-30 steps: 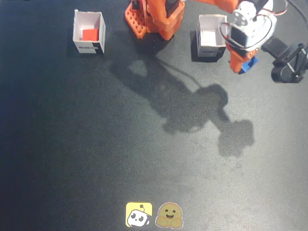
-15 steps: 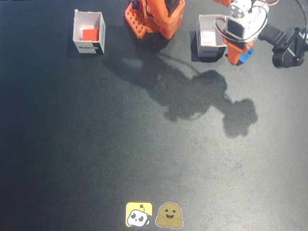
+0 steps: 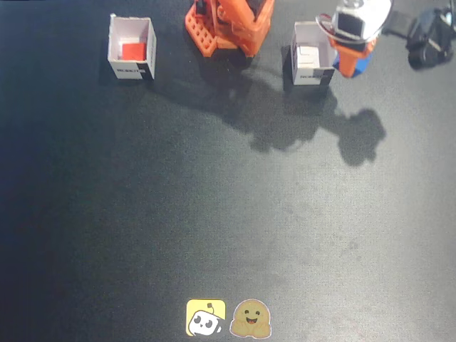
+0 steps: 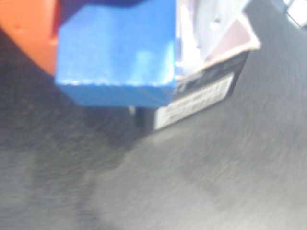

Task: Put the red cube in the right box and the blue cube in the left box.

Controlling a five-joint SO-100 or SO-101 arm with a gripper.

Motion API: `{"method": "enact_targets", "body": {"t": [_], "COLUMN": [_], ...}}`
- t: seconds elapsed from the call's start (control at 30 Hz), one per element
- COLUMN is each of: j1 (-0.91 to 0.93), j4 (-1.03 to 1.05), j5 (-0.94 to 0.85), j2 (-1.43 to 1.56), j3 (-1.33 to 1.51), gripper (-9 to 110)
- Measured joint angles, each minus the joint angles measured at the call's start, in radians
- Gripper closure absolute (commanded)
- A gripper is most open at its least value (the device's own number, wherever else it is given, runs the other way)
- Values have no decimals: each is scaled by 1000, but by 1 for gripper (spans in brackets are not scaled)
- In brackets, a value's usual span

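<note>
In the fixed view the red cube point(image 3: 133, 51) lies inside the white box point(image 3: 117, 44) at the view's left. The twin white box point(image 3: 311, 74) stands at the view's right, black strip on its near wall. My gripper point(image 3: 351, 66) hangs just right of that box, shut on the blue cube point(image 3: 362, 65), which peeks out beside the orange finger. The wrist view shows the blue cube point(image 4: 115, 52) large and close, held against an orange finger point(image 4: 26, 33), above the mat. The box point(image 4: 206, 93) stands right beside it.
The arm's orange base point(image 3: 228, 25) stands at the back between the two boxes. A black clamp-like object point(image 3: 427, 35) sits at the far right. Two stickers point(image 3: 228, 318) lie at the mat's near edge.
The gripper with the blue cube has moved toward the back of the mat in the fixed view, staying just right of the right-hand box. Its shadow has shifted the same way.
</note>
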Motion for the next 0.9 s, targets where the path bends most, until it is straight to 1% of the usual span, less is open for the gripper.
{"method": "enact_targets", "body": {"t": [0.3, 0.63, 0.9], "j1": [-51, -87, -109], "j4": [-2, 3, 21], "j5": [-2, -71, -8], "j2": [115, 276, 339], "j3": [97, 213, 265], "gripper": [91, 91, 91]}}
